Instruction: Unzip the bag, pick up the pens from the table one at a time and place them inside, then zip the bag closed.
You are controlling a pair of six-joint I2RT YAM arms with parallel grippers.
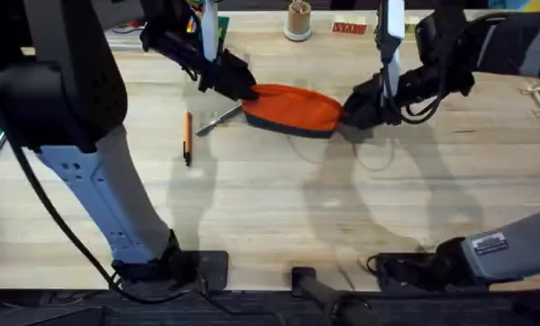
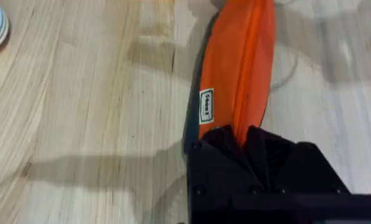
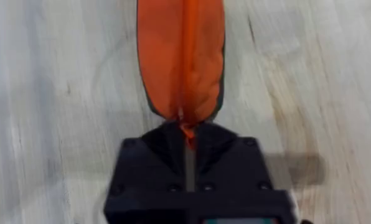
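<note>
Now your orange pen with the black end (image 1: 188,138) lies nearest you on the pale wood table (image 1: 279,217), the silvery pen (image 1: 217,119) just beyond. Farther back, your left gripper (image 1: 243,91) pinches one end of the long orange fabric bag (image 1: 293,109). Your right gripper (image 1: 353,110) pinches the zipper tab at the other end, so pull along the bag toward the left gripper.

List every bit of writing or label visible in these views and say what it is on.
Small white tag on the orange pencil pouch: dark print, too blurred to read.
Red sign at the table's far edge: white letters, too small to read.
White sticker on the right arm's base link: print too small to read.
</note>
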